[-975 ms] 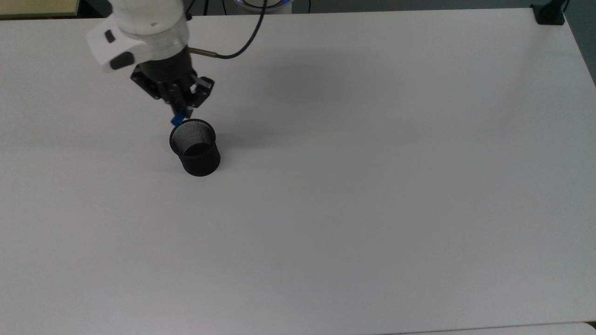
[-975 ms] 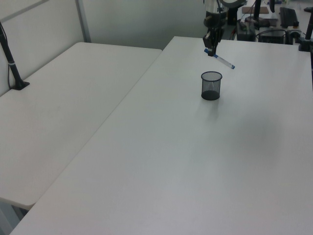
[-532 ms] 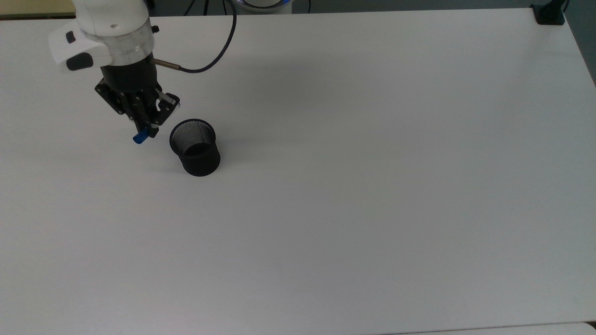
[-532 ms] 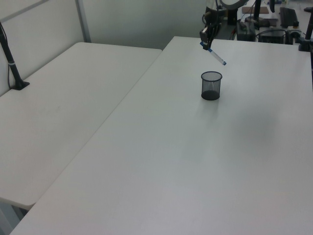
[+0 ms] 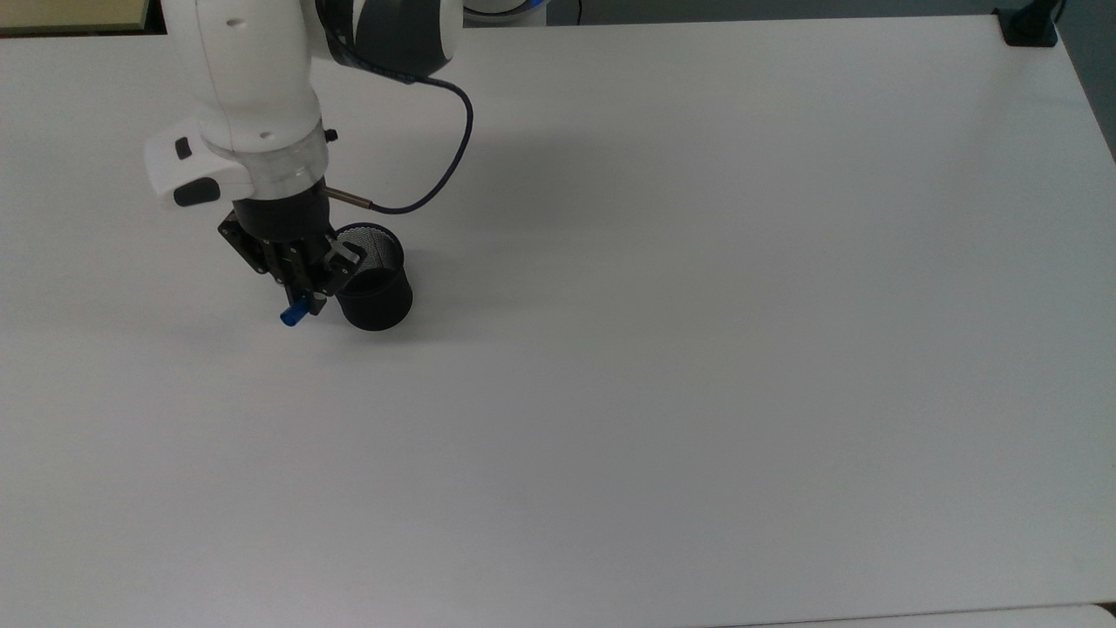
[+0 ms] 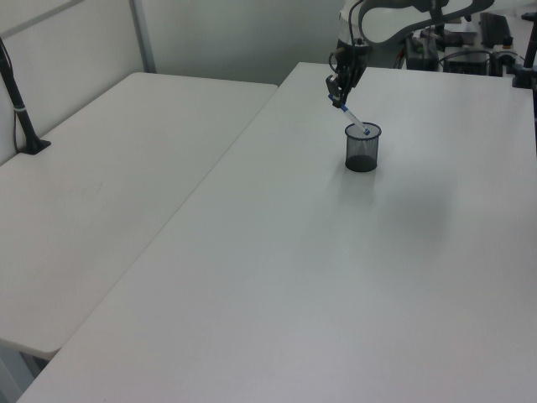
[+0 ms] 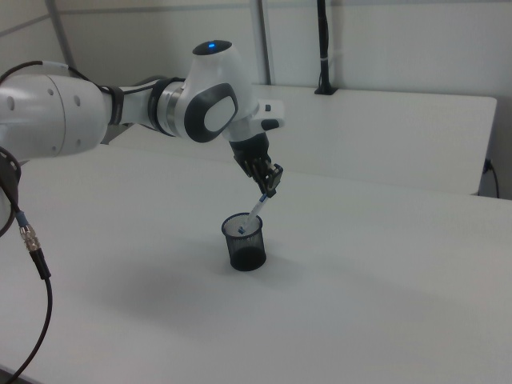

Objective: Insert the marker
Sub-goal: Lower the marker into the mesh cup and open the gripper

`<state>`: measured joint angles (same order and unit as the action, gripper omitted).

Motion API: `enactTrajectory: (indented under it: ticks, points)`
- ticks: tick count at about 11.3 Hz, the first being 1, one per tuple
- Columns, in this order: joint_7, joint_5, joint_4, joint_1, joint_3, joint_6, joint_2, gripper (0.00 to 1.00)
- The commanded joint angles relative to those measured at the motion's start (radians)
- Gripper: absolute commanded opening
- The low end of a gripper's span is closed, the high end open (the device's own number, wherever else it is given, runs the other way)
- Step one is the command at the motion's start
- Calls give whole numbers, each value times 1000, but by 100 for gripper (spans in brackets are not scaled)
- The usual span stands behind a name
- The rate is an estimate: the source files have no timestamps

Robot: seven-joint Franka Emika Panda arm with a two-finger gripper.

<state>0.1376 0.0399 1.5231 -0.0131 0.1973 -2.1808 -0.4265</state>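
The marker [image 7: 255, 210] is pinched near its upper end by the gripper [image 7: 270, 182], just left of centre in the right view, and is held tilted rather than upright. Its lower blue tip is seen at the mouth of the black mesh cup [image 7: 246, 243], apparently just inside the rim, so that the barrel can be slid downward along its own slant. In the left view, near the upper middle of the frame, the same slant is shown: the marker [image 6: 356, 122] runs down from the gripper [image 6: 336, 96] to the cup [image 6: 362, 147]. In the top view, at the upper left, the blue end [image 5: 291, 316] is seen projecting past the fingers beside the cup [image 5: 373, 277]. The white table [image 5: 697, 349] is otherwise bare. The insertion is judged begun but not completed, since most of the barrel is outside the cup.
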Motion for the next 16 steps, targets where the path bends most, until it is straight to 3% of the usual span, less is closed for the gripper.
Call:
enactTrajectory:
  ticks: [1,3,4,8,9,10,13,16]
  points:
    - [22,-11,17,-16,1,-8,11,2]
    - [17,-11,32,-18,-1,1,12,8]
    - [16,-11,41,-18,1,15,15,17]
    - [23,-8,42,-18,-1,90,21,83]
    - [25,-6,40,-19,-1,126,26,94]
    - [25,-5,35,-21,-1,165,37,100]
    - [20,1,32,-24,-4,240,98,100]
    - [14,3,19,-94,-4,378,173,100]
